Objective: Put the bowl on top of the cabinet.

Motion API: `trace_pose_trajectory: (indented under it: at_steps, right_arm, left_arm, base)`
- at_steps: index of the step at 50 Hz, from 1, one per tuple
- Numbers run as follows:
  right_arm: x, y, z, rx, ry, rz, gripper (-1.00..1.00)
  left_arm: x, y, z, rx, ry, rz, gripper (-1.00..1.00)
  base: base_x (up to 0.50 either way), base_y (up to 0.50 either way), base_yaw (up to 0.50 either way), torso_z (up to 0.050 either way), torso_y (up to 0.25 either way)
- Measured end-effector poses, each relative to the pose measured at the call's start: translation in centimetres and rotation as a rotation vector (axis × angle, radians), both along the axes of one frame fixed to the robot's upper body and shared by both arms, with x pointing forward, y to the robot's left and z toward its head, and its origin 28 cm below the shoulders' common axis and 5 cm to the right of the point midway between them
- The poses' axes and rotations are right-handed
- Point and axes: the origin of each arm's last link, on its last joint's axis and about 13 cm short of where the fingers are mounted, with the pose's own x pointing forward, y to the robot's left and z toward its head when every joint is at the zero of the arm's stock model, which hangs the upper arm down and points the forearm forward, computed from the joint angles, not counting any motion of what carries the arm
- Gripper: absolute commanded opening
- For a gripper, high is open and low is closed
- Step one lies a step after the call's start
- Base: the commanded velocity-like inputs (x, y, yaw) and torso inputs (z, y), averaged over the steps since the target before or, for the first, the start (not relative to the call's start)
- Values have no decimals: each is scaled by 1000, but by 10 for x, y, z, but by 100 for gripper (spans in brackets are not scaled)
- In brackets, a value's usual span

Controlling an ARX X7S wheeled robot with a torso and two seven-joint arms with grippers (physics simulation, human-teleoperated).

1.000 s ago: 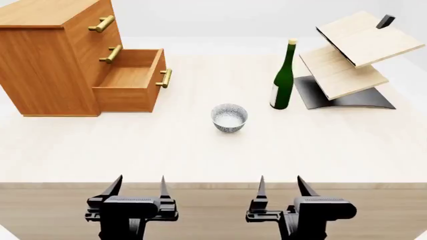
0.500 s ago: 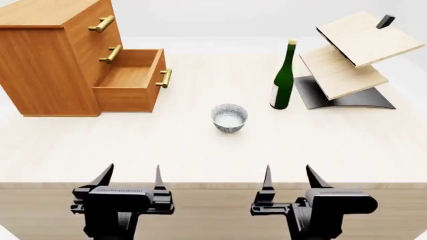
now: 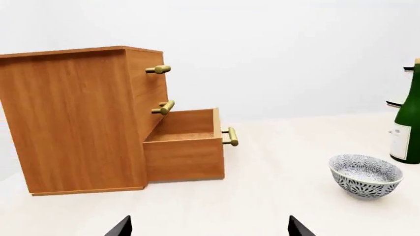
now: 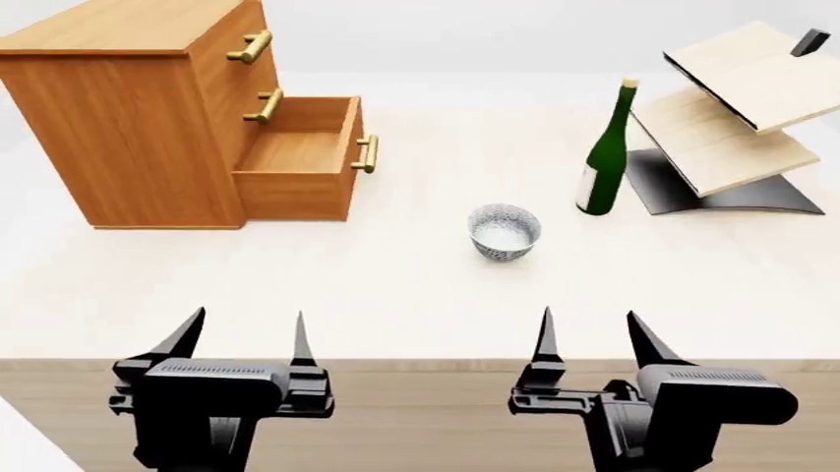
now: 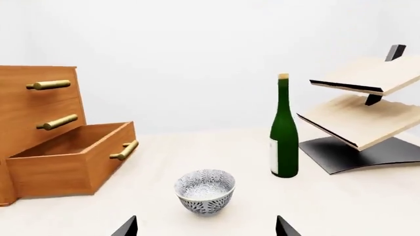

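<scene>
The small patterned bowl (image 4: 505, 232) (image 3: 365, 175) (image 5: 204, 191) stands upright and empty on the pale table, near its middle. At the back left stands the orange-brown cabinet (image 4: 145, 108) (image 3: 85, 115) (image 5: 39, 123), its bottom drawer (image 4: 305, 157) pulled out, its flat top bare. My left gripper (image 4: 244, 336) (image 3: 208, 230) hovers open at the table's near edge, well short of the cabinet. Open too, my right gripper (image 4: 591, 336) (image 5: 206, 230) hangs at the near edge, facing the bowl from a distance. Neither gripper holds anything.
A green wine bottle (image 4: 605, 152) (image 5: 284, 130) stands upright right of the bowl. Right of it sits a pale tilted two-shelf rack (image 4: 742, 108) (image 5: 364, 110) on a dark base. The open drawer juts out toward the bowl. The table's front edge (image 4: 420, 362) runs just before the grippers.
The head view has shifted, so everything on the table appears further right. Both grippers sit higher in view and further apart. Bowl, bottle and cabinet have not moved on the table.
</scene>
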Motion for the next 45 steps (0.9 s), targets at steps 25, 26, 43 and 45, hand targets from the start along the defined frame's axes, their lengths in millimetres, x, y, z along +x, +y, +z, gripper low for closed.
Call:
trace_pose_trajectory:
  at_steps: [25, 26, 43, 45]
  right_arm:
    - [-2, 0, 4, 11, -8, 5, 100]
    - [-2, 0, 5, 12, -8, 5, 100]
    - [-2, 0, 6, 16, -11, 9, 100]
    - [-2, 0, 6, 16, -11, 9, 100]
  left_arm:
    - [-5, -1, 9, -18, -16, -22, 100]
    - [-5, -1, 9, -19, -17, -23, 100]
    - [-6, -1, 10, -27, -19, -30, 100]
    - [-6, -1, 10, -27, -19, -31, 100]
  base:
    - [0, 500, 0, 0, 0]
    - [0, 500, 0, 0, 0]
    - [0, 500, 0, 0, 0]
    - [0, 500, 0, 0, 0]
